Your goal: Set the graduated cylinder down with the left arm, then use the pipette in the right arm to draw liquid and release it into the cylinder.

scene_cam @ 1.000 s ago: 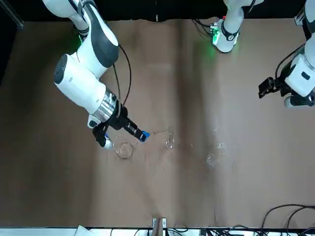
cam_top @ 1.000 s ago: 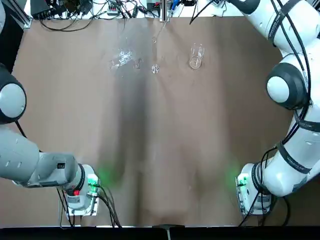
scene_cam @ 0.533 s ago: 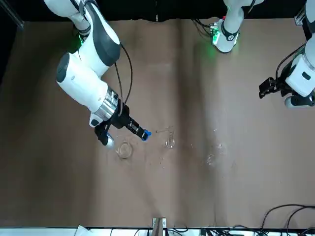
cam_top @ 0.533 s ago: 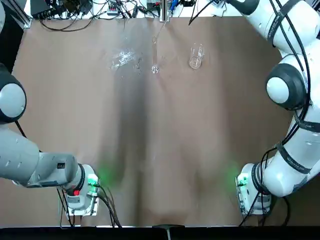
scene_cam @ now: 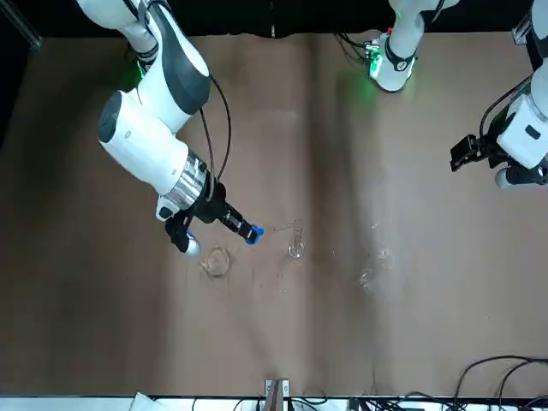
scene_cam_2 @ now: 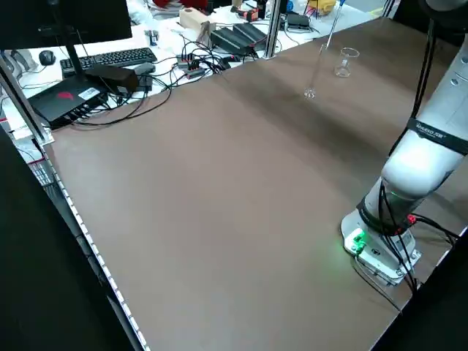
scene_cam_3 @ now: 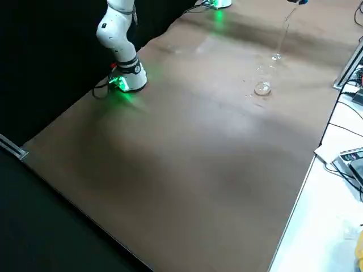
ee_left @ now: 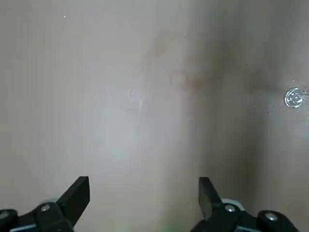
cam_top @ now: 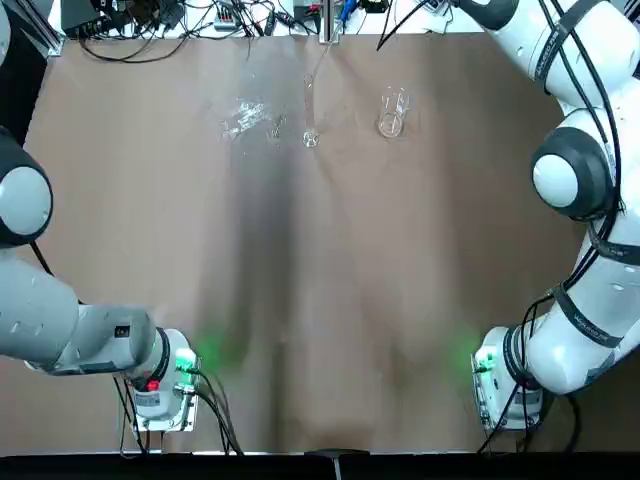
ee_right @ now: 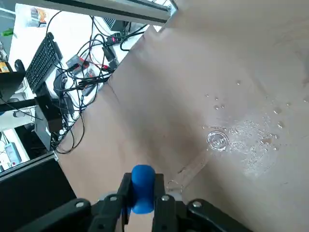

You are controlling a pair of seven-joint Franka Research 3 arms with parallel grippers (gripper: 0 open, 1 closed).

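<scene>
Nearest to you, the left arm (cam_top: 85,330) and the right arm (cam_top: 590,300) stand by the near edge of the tabletop (cam_top: 350,330), one toward each near corner. The left claw (scene_cam: 454,159) is up over the left side of the tabletop. Its two fingers are wide apart, with nothing between them. Farther out, toward the far edge and a bit left of the middle, the graduated cylinder (cam_top: 310,105) stands up on its round foot. The short clear beaker (cam_top: 392,115) is near it, on the side toward the right edge. On the cylinder's other side, toward the left edge, you can see small clear bits and wet-looking drops (cam_top: 246,117) on the tabletop. Up high by the far edge, the right claw (scene_cam: 255,235) is closed on the blue bulb of the pipette (scene_cam_2: 335,26). The pipette leans, and its thin tip points down at the top of the cylinder. You can't tell if the tip is inside, or if there is liquid in the tube. Past the far edge there is a mess of black wires (cam_top: 190,20), and past the far left corner sit a keyboard (scene_cam_2: 117,60) and a black screen (scene_cam_2: 69,22).
</scene>
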